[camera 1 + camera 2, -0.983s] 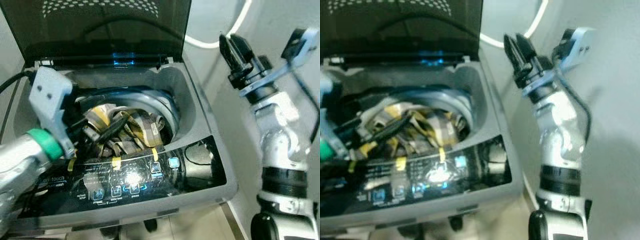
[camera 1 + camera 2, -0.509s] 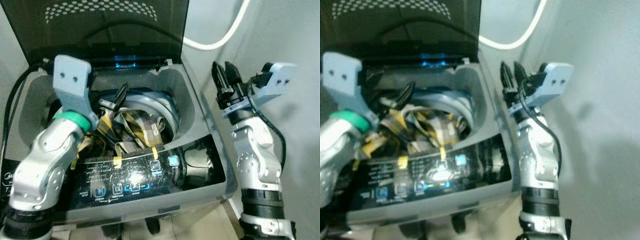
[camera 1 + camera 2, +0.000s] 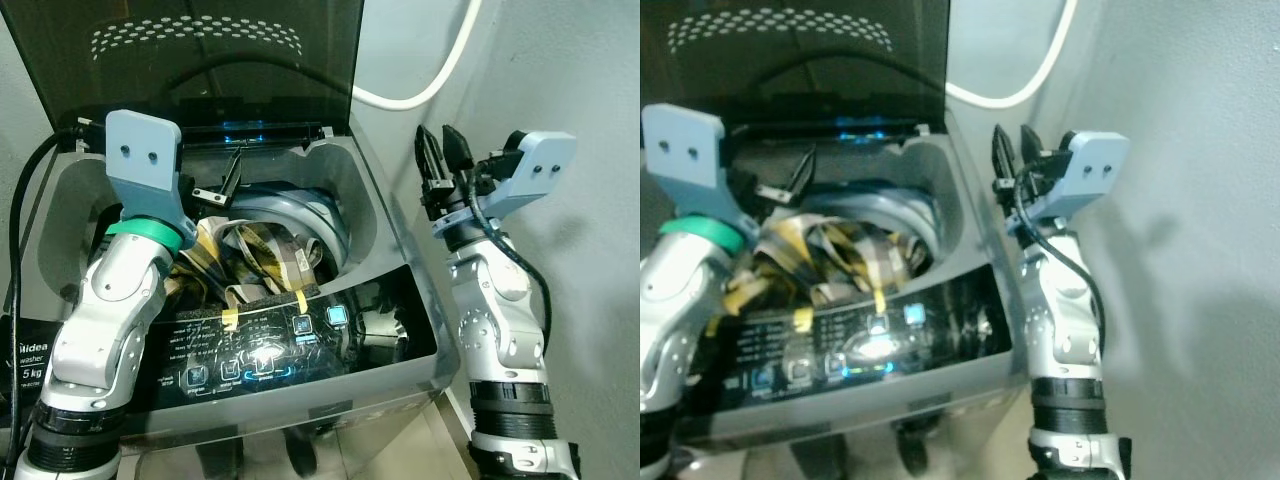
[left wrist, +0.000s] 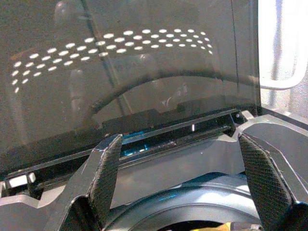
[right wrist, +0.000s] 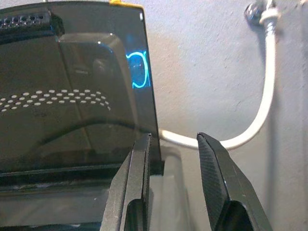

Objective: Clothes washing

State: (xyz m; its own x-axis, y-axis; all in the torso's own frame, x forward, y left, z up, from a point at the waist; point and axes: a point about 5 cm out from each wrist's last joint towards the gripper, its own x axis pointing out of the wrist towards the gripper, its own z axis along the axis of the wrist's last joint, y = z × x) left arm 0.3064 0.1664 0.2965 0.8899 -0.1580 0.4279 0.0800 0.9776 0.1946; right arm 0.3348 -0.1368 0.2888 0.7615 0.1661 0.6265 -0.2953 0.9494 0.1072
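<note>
washer (image 3: 400, 375): top-loader, grey body, stands against a grey wall; fills the middle of both eye views.
lid (image 3: 200, 60): dark tinted, raised upright at the back, row of white dots near its top; a blue light glows along the hinge edge below it.
drum (image 3: 300, 215): round opening with blue-grey rim, under the raised lid.
clothes (image 3: 262, 258): inside the drum, a tangled heap of yellow, black and white checked fabric, piled up to the rim on the front side; a strip or two hangs toward the panel.
panel (image 3: 270, 350): glossy black strip along the front edge, several lit blue icons, bright glare spot in the middle, yellow tape bits on its upper edge.
left gripper (image 3: 225, 183): above the rear left of the drum, clear of the clothes, pointing toward the lid hinge; fingers (image 4: 108, 173) spread wide apart, nothing between them. Wrist view looks at the lid and the drum rim below.
left arm (image 3: 110, 330): silver with green ring at the wrist, bent up over the washer's left front.
right gripper (image 3: 438, 160): raised beside the washer's right rear corner, off the machine, pointing up at the wall; fingers (image 5: 216, 178) parted with a moderate gap, empty. Wrist view has the lid's right edge lying behind one finger.
hose (image 3: 440, 75): white, curves down the wall behind the washer's right side, to a tap fitting high up in the right wrist view.
cable (image 3: 18, 215): black, runs along the left side of the washer.
</note>
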